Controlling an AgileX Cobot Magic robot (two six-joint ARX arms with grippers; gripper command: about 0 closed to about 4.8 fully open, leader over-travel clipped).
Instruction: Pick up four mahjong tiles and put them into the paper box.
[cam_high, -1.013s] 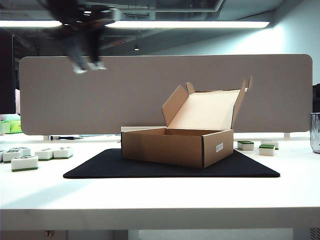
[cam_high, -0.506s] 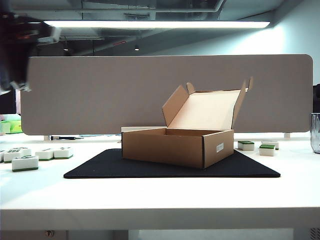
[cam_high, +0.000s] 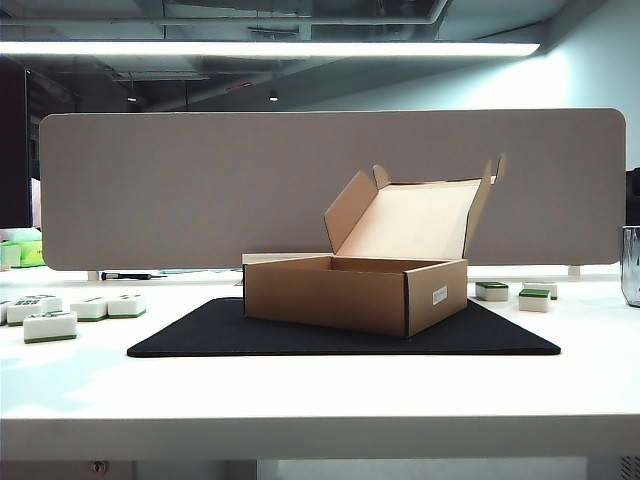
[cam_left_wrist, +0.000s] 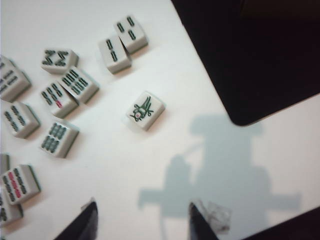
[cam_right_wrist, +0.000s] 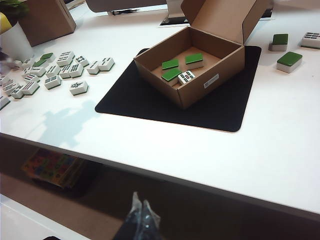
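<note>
**Four in the box, looks like a wrap**

Counted four tiles (cam_right_wrist: 194, 59) down inside the box (cam_right_wrist: 220, 65) from the right wrist view: three green-back up, one face up, bunched near the middle of the floor. Probably just dropped in from above, hence the mixed faces and loose angles.

Box parked dead centre on the black mat (cam_right_wrist: 220, 112), lid (cam_high: 410, 220) propped up toward 12 o'clock. Makes sense: wide open top, nothing to dodge on the way in, and presumably a mat to stop it sliding on the counter (cam_right_wrist: 280, 150).

Left gripper (cam_left_wrist: 145, 225) open and empty, hovering above bare counter with its shadow (cam_left_wrist: 220, 175) right underneath. Loose tiles (cam_left_wrist: 60, 92) scattered near it, out at 9 o'clock of the box in the exterior view, with a bird tile (cam_left_wrist: 145, 110) sitting apart from the rest. Handy stock for that arm, guessing that's why the pile lives on that side.

Right gripper (cam_right_wrist: 140, 217) closed on nothing, parked out past the near edge of the counter at 6 o'clock of the box. Out of the way, clear lane for the other arm.

Neither gripper visible in the exterior view.

Judging by the count, nothing left to fetch.
</note>
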